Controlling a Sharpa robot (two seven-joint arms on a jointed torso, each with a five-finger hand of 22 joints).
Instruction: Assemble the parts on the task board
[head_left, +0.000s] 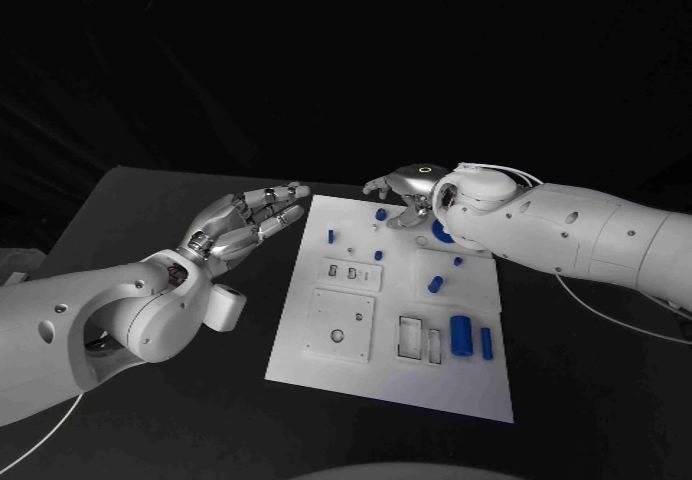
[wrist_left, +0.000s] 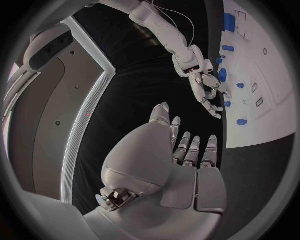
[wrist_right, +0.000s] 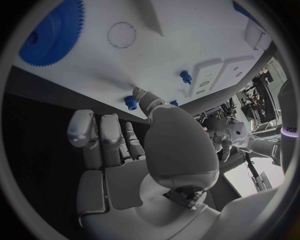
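— Lying flat mid-table, the task board (head_left: 389, 330) carries small blue parts (head_left: 460, 334); a blue gear (wrist_right: 49, 31) sits near its far edge, beside the right hand.
— And that right hand (head_left: 404, 192)?
— It hangs over the board's far edge, fingers curled down near a small blue peg (head_left: 381, 214). Whether it touches or holds anything, I cannot tell.
— The left hand (head_left: 245, 222)?
— It hovers just off the board's left edge, fingers straight and apart, holding nothing.
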